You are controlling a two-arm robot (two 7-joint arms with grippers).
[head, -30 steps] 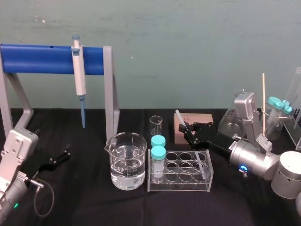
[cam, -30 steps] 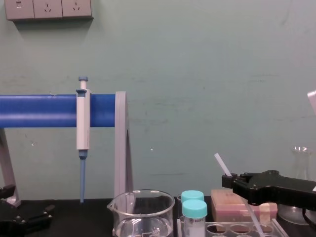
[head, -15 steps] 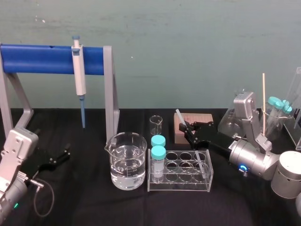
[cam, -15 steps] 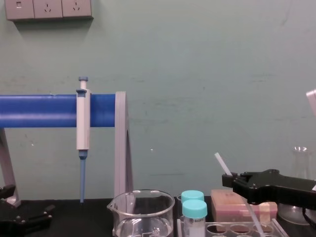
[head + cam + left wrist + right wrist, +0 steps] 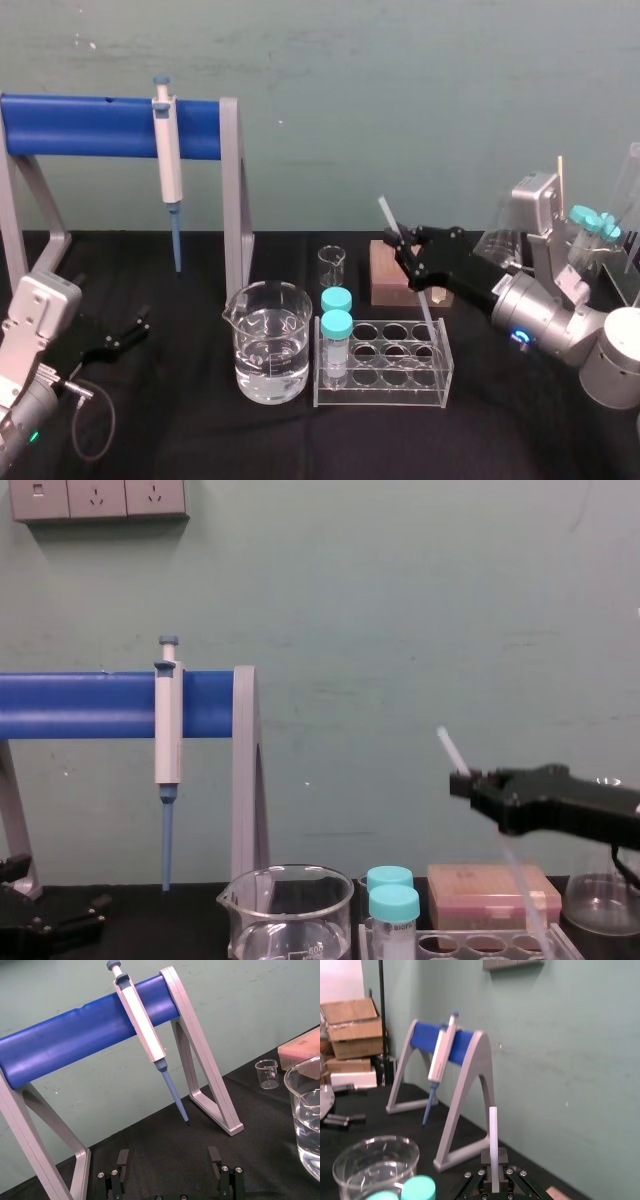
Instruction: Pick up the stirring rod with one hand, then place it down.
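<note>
The stirring rod (image 5: 386,214) is a thin translucent-white stick, held tilted above the test-tube rack (image 5: 381,379). My right gripper (image 5: 403,248) is shut on it near its upper part. The rod's lower end (image 5: 428,312) hangs over the rack's back right holes. In the chest view the rod (image 5: 448,746) sticks up out of the black right gripper (image 5: 466,779) and runs down to the right below it. In the right wrist view the rod (image 5: 493,1127) stands up from between the jaws. My left gripper (image 5: 135,328) rests open on the table at the far left, with nothing between its fingers (image 5: 122,1158).
A water-filled beaker (image 5: 267,341) stands left of the rack, which holds two teal-capped tubes (image 5: 336,340). Behind are a small beaker (image 5: 332,266) and a brown block (image 5: 384,276). A pipette (image 5: 167,164) hangs on the blue stand (image 5: 90,126). Glassware (image 5: 497,250) crowds the right.
My right gripper has risen with the stirring rod, lifting its lower end up out of the rack. The left arm has not moved.
</note>
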